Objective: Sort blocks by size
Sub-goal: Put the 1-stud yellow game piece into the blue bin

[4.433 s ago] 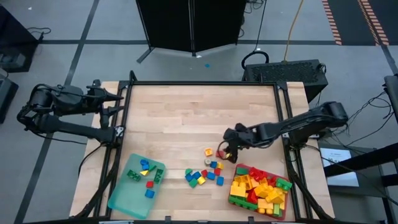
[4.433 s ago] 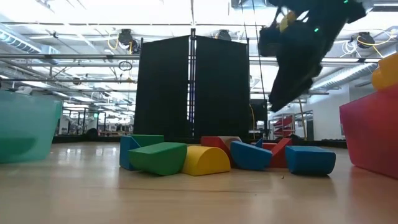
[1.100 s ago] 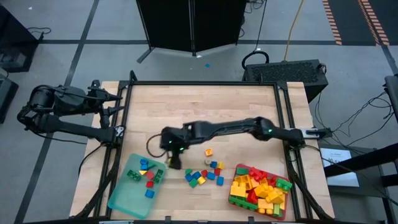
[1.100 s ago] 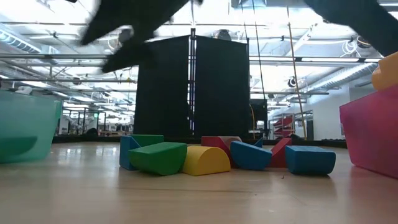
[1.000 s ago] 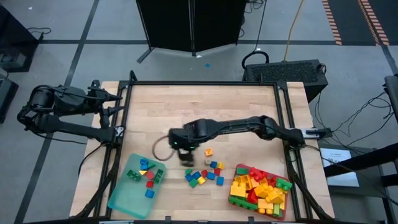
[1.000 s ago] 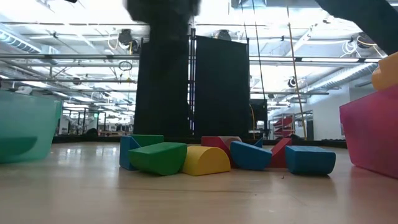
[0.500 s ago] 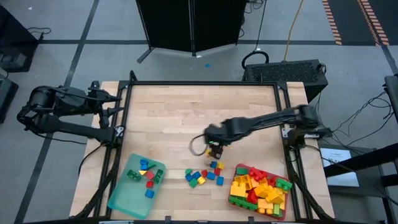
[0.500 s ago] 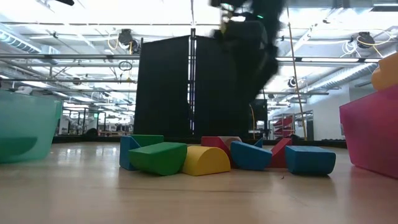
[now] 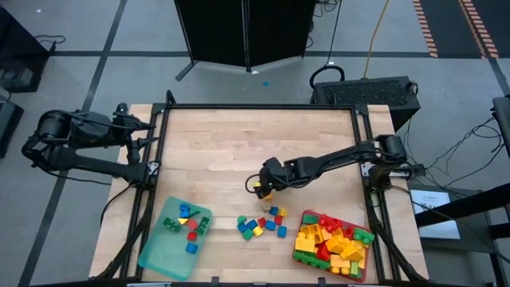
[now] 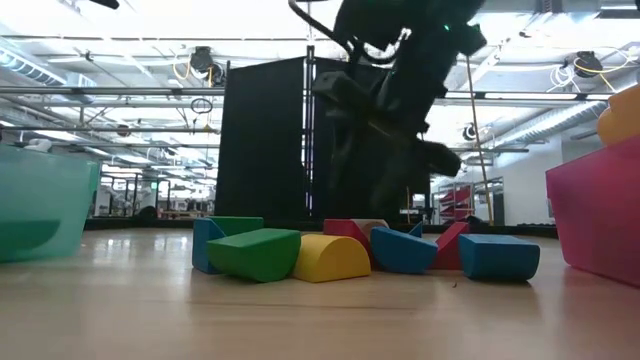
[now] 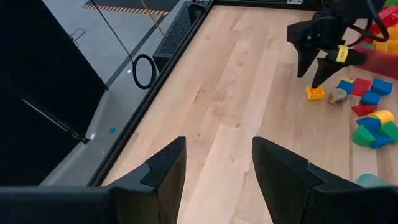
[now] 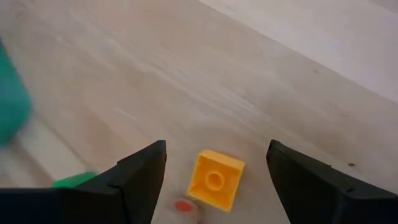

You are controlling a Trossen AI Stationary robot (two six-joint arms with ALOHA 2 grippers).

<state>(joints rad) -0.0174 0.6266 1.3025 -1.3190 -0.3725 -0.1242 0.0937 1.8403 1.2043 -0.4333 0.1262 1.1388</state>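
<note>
A small orange block (image 12: pixel 216 179) lies beside a small round wooden piece on the wood table, just on the far side of the loose blocks (image 9: pixel 263 223) in red, blue, green and yellow. My right gripper (image 12: pixel 216 149) hovers open over the orange block and points down, one finger on either side and clear of it; the left wrist view shows the right gripper (image 11: pixel 309 79) a little above that block (image 11: pixel 314 93). My left gripper (image 11: pixel 217 149) waits open and with nothing in it, high at the table's far left corner (image 9: pixel 155 126).
A teal tray (image 9: pixel 159 251) holding a few small blocks sits at the near left. A red tray (image 9: pixel 307 217) heaped with larger yellow, red and green blocks sits at the near right. Bare wood covers the table's far half (image 9: pixel 255 135).
My right gripper has swung from beside the teal tray toward the table's right, ending over the orange block. It has sunk toward the table and rolled its wrist on the way. A red block has moved into the teal tray.
</note>
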